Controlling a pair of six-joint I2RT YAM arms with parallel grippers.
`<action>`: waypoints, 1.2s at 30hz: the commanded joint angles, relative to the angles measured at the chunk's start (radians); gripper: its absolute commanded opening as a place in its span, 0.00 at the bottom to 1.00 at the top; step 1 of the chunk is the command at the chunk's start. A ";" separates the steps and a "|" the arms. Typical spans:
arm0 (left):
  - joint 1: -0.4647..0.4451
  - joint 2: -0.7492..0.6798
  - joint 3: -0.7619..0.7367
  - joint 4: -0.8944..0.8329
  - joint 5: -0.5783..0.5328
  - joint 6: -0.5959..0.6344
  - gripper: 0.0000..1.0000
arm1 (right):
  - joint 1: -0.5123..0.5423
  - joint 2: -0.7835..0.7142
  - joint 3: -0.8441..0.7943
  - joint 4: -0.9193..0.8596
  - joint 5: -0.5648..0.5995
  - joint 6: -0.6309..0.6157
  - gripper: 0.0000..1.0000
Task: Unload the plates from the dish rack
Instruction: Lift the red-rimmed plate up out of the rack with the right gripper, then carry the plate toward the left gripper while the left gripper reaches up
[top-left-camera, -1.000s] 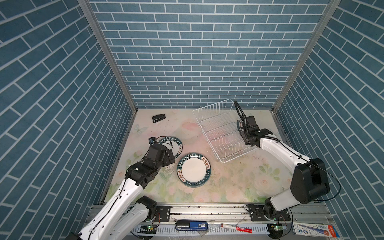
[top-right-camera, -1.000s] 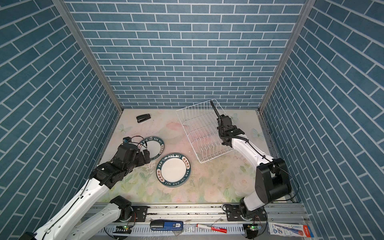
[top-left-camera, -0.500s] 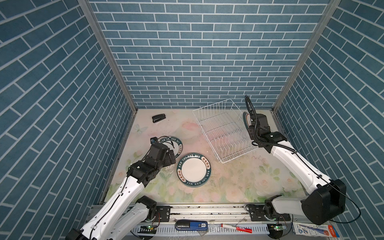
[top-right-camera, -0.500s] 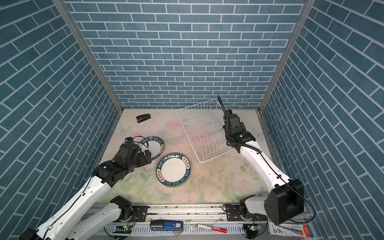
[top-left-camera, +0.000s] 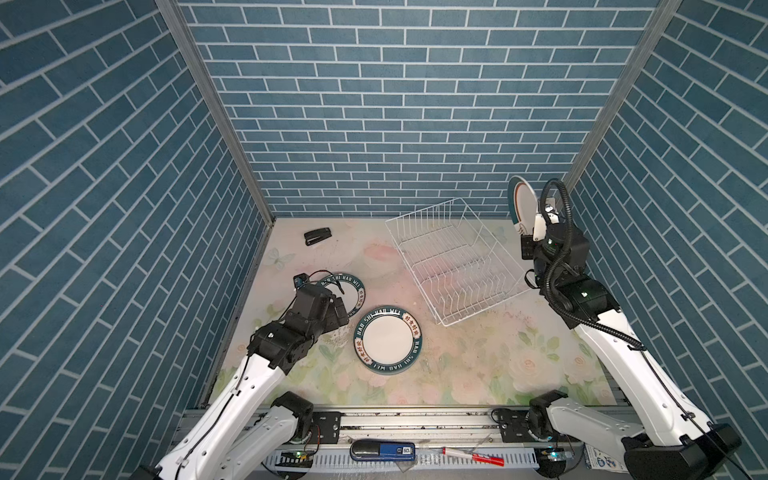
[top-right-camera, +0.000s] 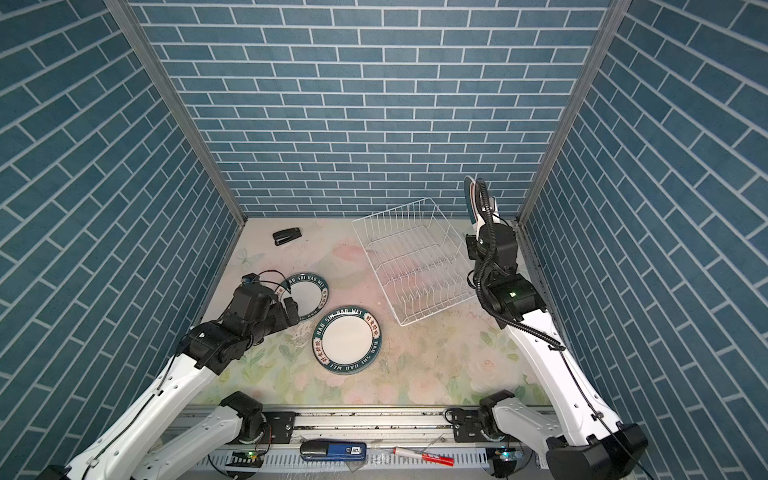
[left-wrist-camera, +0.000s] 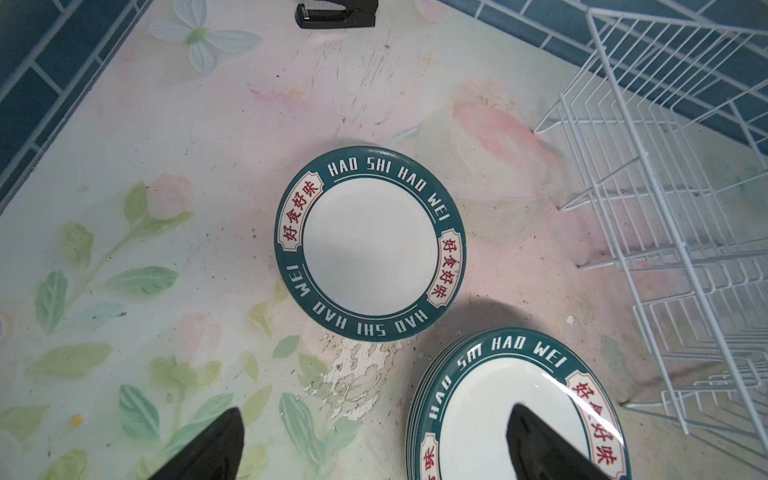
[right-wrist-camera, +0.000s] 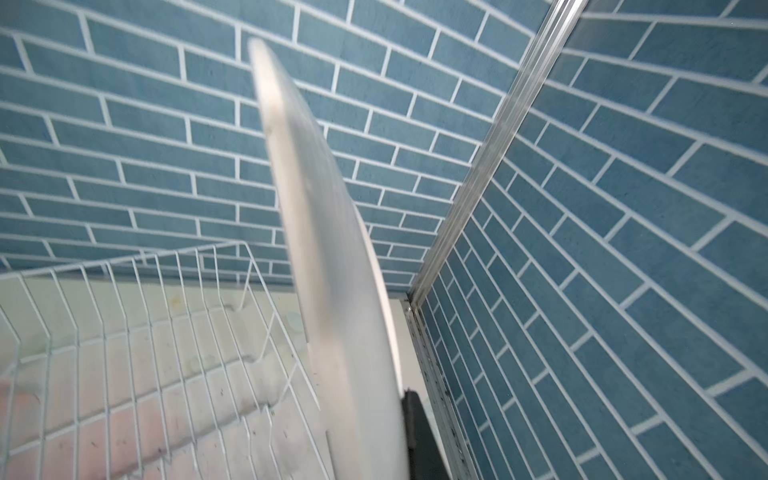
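Holding what looks like the last plate (top-left-camera: 520, 203) upright by its lower edge, my right pincer (top-left-camera: 528, 232) is clamped tight on it, high beside the dish rack (top-left-camera: 455, 266) so the plate clears the wires. 1 second ago it sat low at the rack's rim. My left pincer (top-left-camera: 337, 309) gapes wide, empty, near the stacked plates (top-left-camera: 388, 347) on the bench (top-left-camera: 478, 374).

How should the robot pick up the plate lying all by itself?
The plate lies flat, face up, so only its thin green rim fits between jaws. Probably take the edge nearest the open left gripper, coming down at a slant.
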 joint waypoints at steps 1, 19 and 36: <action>0.007 -0.055 0.021 -0.026 0.001 -0.024 0.99 | -0.036 -0.004 0.031 0.179 -0.079 0.166 0.00; 0.008 -0.154 -0.115 0.243 0.157 0.107 0.99 | -0.186 0.080 -0.305 0.549 -0.968 1.138 0.00; 0.008 -0.206 -0.252 0.455 0.269 0.165 0.99 | 0.015 0.319 -0.414 0.779 -1.255 1.410 0.00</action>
